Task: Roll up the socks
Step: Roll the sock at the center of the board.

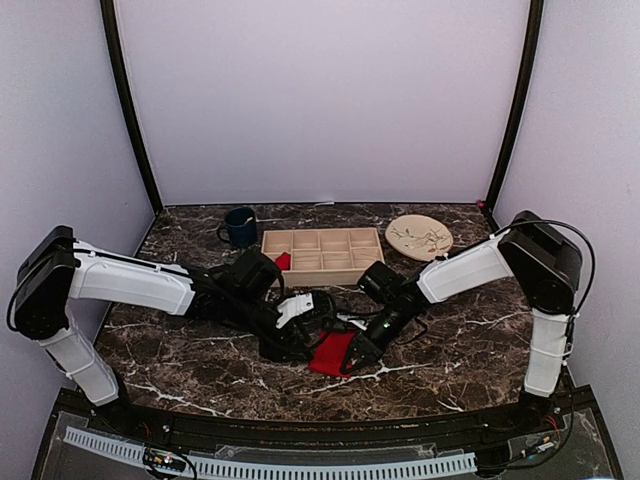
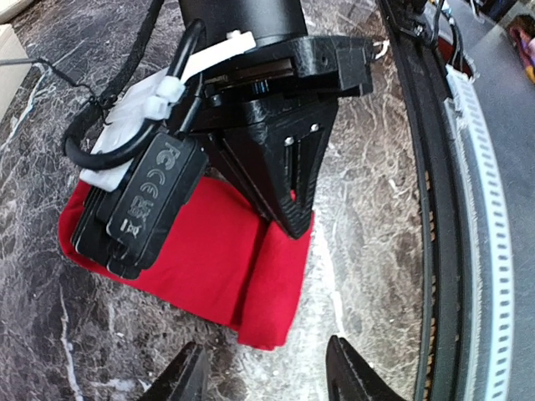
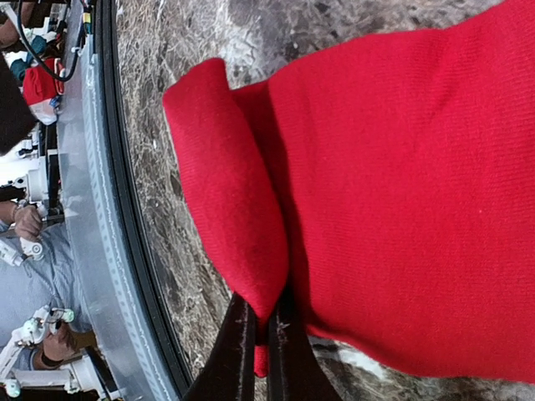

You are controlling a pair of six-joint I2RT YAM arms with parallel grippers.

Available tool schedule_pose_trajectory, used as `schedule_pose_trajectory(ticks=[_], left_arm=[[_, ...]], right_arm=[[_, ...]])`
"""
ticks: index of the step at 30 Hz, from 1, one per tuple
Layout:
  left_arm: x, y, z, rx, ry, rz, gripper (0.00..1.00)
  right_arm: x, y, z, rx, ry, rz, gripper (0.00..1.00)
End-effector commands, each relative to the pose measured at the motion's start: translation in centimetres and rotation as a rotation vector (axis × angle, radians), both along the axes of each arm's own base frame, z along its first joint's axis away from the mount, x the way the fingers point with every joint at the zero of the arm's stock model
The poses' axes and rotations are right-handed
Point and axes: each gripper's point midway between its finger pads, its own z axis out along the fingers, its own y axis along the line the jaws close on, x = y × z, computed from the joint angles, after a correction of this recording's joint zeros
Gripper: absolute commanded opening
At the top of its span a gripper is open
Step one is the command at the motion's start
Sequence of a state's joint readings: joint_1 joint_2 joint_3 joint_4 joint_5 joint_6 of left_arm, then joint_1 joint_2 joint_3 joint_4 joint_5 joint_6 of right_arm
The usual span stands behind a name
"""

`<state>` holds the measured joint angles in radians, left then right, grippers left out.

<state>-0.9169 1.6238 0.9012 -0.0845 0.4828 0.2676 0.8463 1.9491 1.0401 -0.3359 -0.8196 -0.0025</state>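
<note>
A bright red sock (image 1: 330, 354) lies flat on the marble table near the front, with one edge folded into a thick roll (image 2: 272, 284). My right gripper (image 3: 261, 311) is shut on that folded edge (image 3: 234, 209), and red fabric pokes out between its fingertips. In the top view, the right gripper (image 1: 357, 352) sits at the sock's right side. My left gripper (image 2: 267, 378) is open just short of the sock's near end, with only bare table between its fingers. A second red sock (image 1: 283, 261) sits in the tray's left end compartment.
A wooden compartment tray (image 1: 330, 268) stands behind the arms, with a dark blue mug (image 1: 240, 227) to its left and a round tan plate (image 1: 419, 237) to its right. The table's black front rail (image 2: 435, 209) runs close beside the sock.
</note>
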Motion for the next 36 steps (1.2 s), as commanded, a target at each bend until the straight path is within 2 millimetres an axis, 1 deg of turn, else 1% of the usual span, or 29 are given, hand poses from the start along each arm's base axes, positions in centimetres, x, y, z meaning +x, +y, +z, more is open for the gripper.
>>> schedule_pose_trajectory(ticks=[1, 6, 9, 16, 22, 29, 36], left_arm=[[0.2, -0.2, -0.9, 0.076, -0.094, -0.057, 0.50], [-0.6, -0.8, -2.0, 0.120, -0.127, -0.111, 0.50], [-1.2, -1.2, -2.3, 0.132, -0.138, -0.141, 0.50], [-2.0, -1.3, -2.8, 0.144, -0.145, -0.173, 0.48], [-2.3, -1.6, -3.5, 0.160, -0.165, -0.190, 0.46], [-2.0, -2.0, -4.2, 0.174, -0.206, -0.186, 0.46], [-1.3, -2.8, -3.9, 0.150, -0.252, -0.168, 0.46]], right_arm=[[-0.7, -0.7, -1.0, -0.052, 0.076, 0.000, 0.02], [-0.8, -0.7, -1.1, -0.055, 0.085, 0.000, 0.02], [-0.7, -0.7, -1.1, -0.052, 0.092, -0.004, 0.02], [-0.7, -0.7, -1.1, -0.044, 0.109, -0.007, 0.02], [-0.8, -0.8, -1.1, -0.040, 0.123, -0.004, 0.02], [-1.0, -0.7, -1.2, -0.036, 0.141, -0.001, 0.02], [-1.2, -0.8, -1.2, -0.033, 0.151, 0.005, 0.02]])
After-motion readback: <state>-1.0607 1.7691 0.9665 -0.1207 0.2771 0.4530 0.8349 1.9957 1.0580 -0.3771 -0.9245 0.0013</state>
